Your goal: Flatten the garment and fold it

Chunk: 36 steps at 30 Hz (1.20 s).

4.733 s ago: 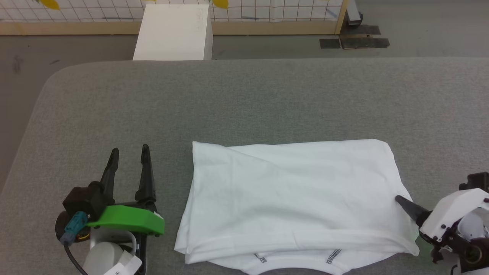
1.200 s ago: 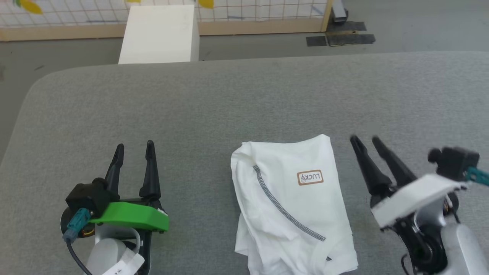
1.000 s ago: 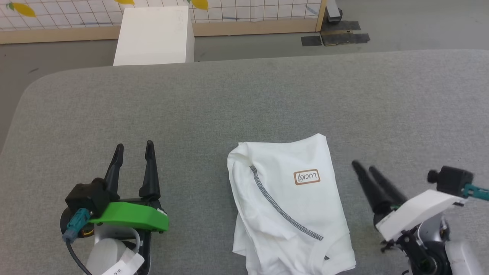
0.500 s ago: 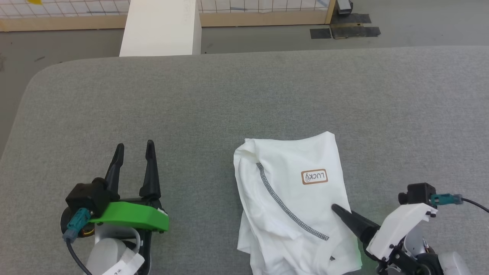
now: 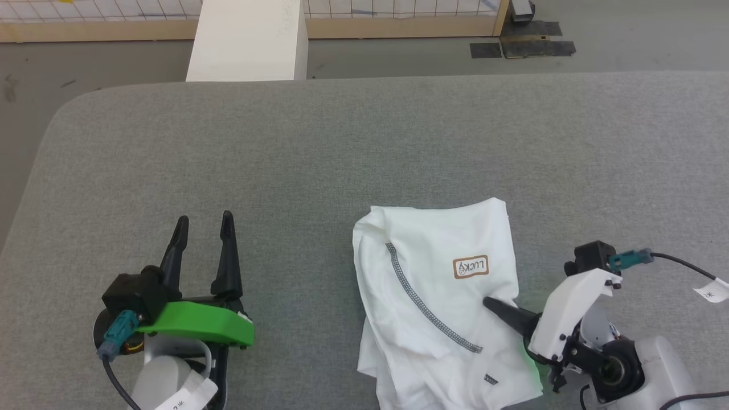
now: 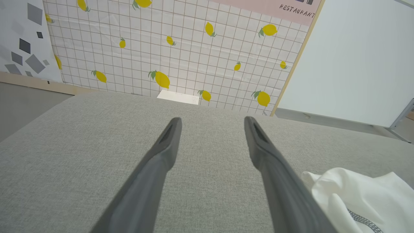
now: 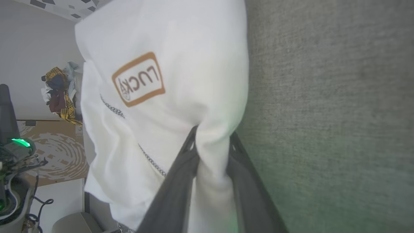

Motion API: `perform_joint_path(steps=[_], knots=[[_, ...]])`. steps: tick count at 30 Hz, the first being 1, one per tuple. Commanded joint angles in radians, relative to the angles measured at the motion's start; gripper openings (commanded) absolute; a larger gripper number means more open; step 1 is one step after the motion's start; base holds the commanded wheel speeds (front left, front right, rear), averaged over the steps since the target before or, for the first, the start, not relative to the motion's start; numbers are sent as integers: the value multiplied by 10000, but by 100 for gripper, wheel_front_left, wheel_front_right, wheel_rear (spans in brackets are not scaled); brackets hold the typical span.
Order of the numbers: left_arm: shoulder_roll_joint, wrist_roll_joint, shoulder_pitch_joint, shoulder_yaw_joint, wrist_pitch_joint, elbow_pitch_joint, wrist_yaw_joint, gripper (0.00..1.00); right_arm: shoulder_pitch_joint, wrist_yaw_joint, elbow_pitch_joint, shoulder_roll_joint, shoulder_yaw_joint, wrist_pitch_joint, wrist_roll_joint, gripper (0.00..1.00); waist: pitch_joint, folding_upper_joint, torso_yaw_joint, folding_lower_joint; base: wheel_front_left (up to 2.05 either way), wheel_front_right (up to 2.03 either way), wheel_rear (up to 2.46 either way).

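Near the tabletop's (image 5: pixel 342 142) near edge, right of its middle, one garment (image 5: pixel 438 296) lies folded, with one brown logo patch (image 5: pixel 471 267) and one zigzag seam facing up. The right claw (image 7: pixel 212 136) pinches a fold at the garment's right side. The left claw (image 5: pixel 204 219), spread wide, sits well apart toward the near left corner. Beyond the far edge stands one white box (image 5: pixel 248 40).

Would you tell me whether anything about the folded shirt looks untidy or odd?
Yes: the garment is folded unevenly, its left edge bunched and lower layers rumpled; the right end effector pinches its right edge.
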Motion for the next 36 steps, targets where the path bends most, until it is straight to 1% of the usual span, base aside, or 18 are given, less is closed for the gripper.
perform_joint_path(steps=[1,3,7,12,18,23,25,28,31,36], knots=[[-22,106,-26,-17,-38,8,-58,100,-153,-13,-75,43,96,33,-94,0,-21,0,-5,0,0,0,0],[-22,124,24,5,-38,-3,-53,100,-201,-13,-269,-6,137,-28,-231,0,-44,0,-55,0,0,0,0],[-22,170,187,91,-38,-124,-6,100,-357,-13,-807,-511,486,-110,-787,0,-50,0,-353,0,0,0,0],[-22,276,220,116,-38,-334,-23,100,-914,-13,-1332,-1528,1171,20,-1753,0,117,0,-1063,0,0,0,0],[-21,406,-97,34,-38,-607,-54,100,-1867,-13,-1484,-2884,1971,164,-2696,0,631,0,-2060,0,0,0,0],[120,622,-535,-55,-38,-838,-106,100,-2681,-13,-1151,-3517,2024,-28,-3081,0,1291,0,-2843,0,0,0,0],[245,707,-700,-78,-38,-938,-121,100,-3021,-13,-914,-3679,1929,-151,-3234,0,1587,0,-3151,0,0,0,0],[504,842,-914,-129,-24,-1089,-138,100,-3547,-13,-533,-4074,2006,-391,-3776,0,2058,0,-3606,0,0,0,0],[809,960,-1087,-161,169,-1320,-150,100,-3996,-13,-94,-4231,1878,-643,-4075,0,2481,0,-3947,0,0,0,0],[1094,1036,-1324,-123,587,-1866,-95,100,-4747,-13,913,-4413,1425,-1245,-4705,0,3111,0,-4334,0,0,0,0]])
